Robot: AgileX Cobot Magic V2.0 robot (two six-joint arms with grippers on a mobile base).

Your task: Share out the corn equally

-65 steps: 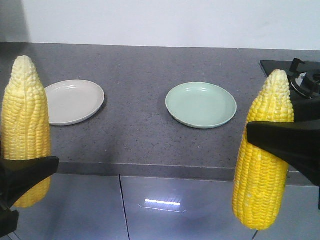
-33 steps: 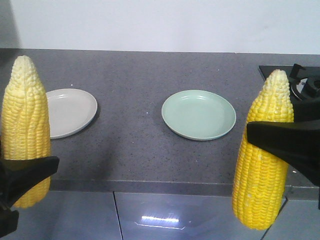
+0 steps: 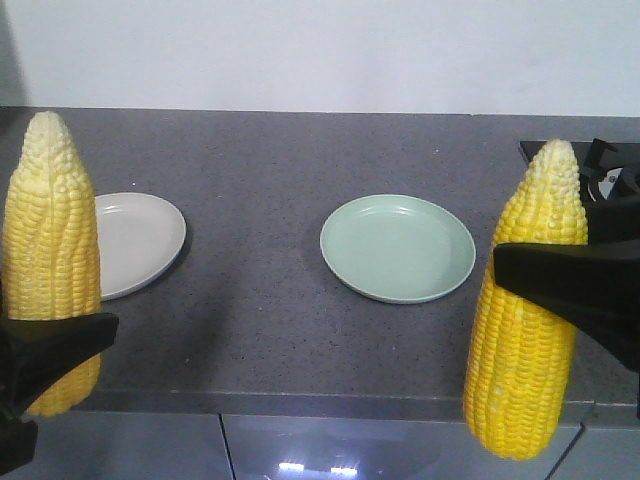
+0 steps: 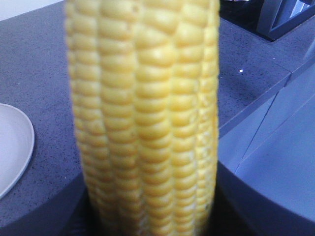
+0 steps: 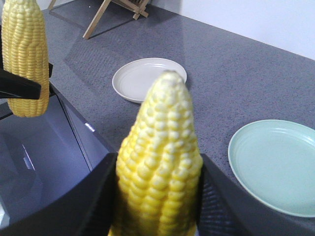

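Each gripper holds one cob of corn upright, pale tip up, in front of the counter's near edge. My left gripper [image 3: 45,352] is shut on the left corn [image 3: 50,250], which fills the left wrist view [image 4: 147,118] between the dark jaws of the gripper [image 4: 152,219]. My right gripper [image 3: 560,285] is shut on the right corn [image 3: 525,330], seen close in the right wrist view [image 5: 160,157] with the gripper [image 5: 157,201] clamped on its sides. A beige plate [image 3: 135,240] and a pale green plate [image 3: 398,247] lie bare on the counter.
The grey speckled countertop [image 3: 270,320] ends at a front edge with glossy cabinet fronts [image 3: 330,450] below. A black stove [image 3: 612,180] sits at the far right. A wooden stand [image 5: 118,7] stands on the counter toward its left end. A white wall is behind.
The counter and both plates sit lower and nearer in the front view than before, with less cabinet front showing. Both cobs stay held the same way in the grippers.
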